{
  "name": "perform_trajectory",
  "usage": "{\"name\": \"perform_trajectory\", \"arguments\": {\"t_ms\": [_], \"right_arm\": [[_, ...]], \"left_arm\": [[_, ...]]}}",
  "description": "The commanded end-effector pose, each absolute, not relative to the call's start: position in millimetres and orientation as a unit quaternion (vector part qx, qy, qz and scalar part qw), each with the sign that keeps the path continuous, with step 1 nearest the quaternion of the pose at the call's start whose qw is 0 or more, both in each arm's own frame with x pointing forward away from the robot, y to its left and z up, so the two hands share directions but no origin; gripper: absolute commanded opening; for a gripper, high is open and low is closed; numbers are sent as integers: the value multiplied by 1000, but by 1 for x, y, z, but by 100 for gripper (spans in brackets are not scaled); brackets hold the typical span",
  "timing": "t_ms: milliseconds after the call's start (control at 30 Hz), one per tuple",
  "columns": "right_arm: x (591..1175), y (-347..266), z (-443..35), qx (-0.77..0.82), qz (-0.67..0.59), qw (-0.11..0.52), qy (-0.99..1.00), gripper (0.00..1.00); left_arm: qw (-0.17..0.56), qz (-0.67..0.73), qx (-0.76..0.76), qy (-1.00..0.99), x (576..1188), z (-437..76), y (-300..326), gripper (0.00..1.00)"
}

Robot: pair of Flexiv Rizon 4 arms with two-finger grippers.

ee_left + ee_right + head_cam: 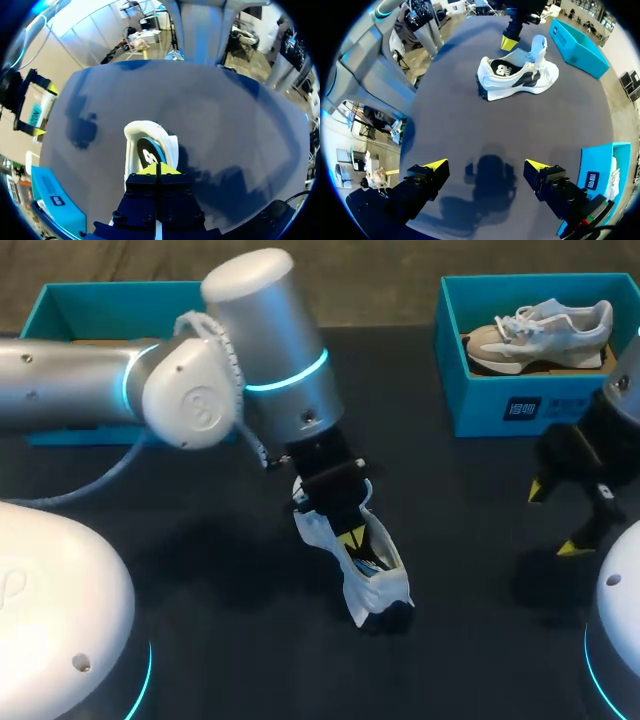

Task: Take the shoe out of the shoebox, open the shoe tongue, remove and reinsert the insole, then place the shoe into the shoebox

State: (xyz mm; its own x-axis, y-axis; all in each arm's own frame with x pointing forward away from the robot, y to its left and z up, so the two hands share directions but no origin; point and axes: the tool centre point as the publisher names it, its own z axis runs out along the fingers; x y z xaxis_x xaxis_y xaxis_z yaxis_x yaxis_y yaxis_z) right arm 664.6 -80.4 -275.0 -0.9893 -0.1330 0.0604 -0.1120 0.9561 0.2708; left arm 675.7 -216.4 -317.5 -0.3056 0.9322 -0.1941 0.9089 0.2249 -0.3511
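A white shoe (378,578) with black patches rests on the dark table near the middle, its tongue (538,49) raised and its black insole (501,66) showing. My left gripper (351,537) hangs right over the shoe's opening, shut, its yellow tips (157,169) pressed together well above the insole (146,156). Whether anything thin is pinched between them cannot be seen. My right gripper (553,520) stands open at the table's right, well apart from the shoe (520,80), with nothing between its fingers (436,165).
A teal shoebox (520,405) at the back right holds a grey and white shoe (540,330). A second teal shoebox (60,305) stands at the back left, partly behind my left arm. Bare dark tabletop (470,620) lies between the shoe and my right gripper.
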Motion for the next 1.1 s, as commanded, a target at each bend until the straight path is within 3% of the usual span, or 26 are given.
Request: {"name": "perform_trajectory", "arguments": {"t_ms": [33, 1100], "right_arm": [[662, -81, -273, 62, -134, 37, -988, 100], [662, -81, -273, 62, -134, 37, -988, 100]], "left_arm": [[80, 155, -610, -773, 673, -323, -226, 0], [132, 121, -604, -777, 666, -348, -227, 0]]}}
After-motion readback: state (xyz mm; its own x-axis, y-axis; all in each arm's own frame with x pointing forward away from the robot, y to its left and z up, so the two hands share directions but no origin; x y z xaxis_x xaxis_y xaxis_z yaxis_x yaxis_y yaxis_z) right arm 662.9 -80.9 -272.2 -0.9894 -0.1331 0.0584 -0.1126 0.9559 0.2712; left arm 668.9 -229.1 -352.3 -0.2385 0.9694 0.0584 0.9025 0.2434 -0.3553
